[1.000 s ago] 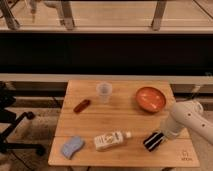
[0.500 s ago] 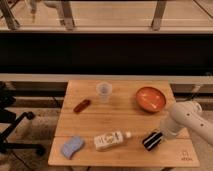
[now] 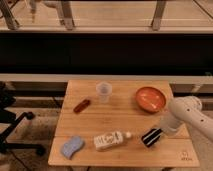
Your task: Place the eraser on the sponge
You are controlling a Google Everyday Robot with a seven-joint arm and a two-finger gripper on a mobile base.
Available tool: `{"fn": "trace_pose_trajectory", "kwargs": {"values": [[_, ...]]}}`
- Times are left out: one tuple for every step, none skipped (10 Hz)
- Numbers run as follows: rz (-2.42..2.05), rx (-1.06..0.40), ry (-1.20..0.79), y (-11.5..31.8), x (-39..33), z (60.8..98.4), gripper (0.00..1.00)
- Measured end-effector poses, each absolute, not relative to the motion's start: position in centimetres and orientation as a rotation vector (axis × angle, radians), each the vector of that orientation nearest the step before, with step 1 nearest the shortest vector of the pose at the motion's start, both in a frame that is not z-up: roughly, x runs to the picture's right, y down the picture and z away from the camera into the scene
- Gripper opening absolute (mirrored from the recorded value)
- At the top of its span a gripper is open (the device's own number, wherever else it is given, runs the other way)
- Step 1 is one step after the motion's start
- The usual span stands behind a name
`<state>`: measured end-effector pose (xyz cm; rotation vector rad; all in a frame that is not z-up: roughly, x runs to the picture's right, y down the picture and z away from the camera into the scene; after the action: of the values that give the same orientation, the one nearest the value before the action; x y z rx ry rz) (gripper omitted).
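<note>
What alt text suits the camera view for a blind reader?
The robot's shut gripper is front right over a table; the blue sponge lies front left. A white bottle lies between them, with a cup, orange bowl and reddish-brown oblong behind.

Cup (image 3: pixel 103 91), orange bowl (image 3: pixel 151 98), white bottle (image 3: pixel 111 140), reddish-brown oblong (image 3: pixel 82 105) on wooden table (image 3: pixel 125 117)

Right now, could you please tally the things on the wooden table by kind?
Sponge: 1
Bottle: 1
Cup: 1
Bowl: 1
Reddish-brown oblong thing: 1
Total: 5
The end effector, shut, hovers over the table's front right; not counted.
</note>
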<state>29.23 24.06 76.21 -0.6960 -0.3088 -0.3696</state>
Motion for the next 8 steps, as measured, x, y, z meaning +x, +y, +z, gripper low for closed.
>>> {"fn": "trace_pose_trajectory", "kwargs": {"values": [[-0.366, -0.694, -0.308, 24.0, 29.2, 76.5, 0.0], [-0.362, -0.692, -0.308, 24.2, 29.3, 76.7, 0.0], [-0.362, -0.691, -0.311, 24.3, 29.2, 76.8, 0.0], [-0.36, -0.689, -0.311, 24.1, 29.2, 76.8, 0.0], [-0.358, -0.685, -0.311, 23.4, 28.7, 76.4, 0.0], [-0.358, -0.687, -0.312, 22.9, 28.0, 76.2, 0.0], [-0.361, -0.688, -0.315, 22.8, 27.5, 76.2, 0.0], [-0.359, -0.689, -0.315, 22.8, 27.6, 76.3, 0.0]]}}
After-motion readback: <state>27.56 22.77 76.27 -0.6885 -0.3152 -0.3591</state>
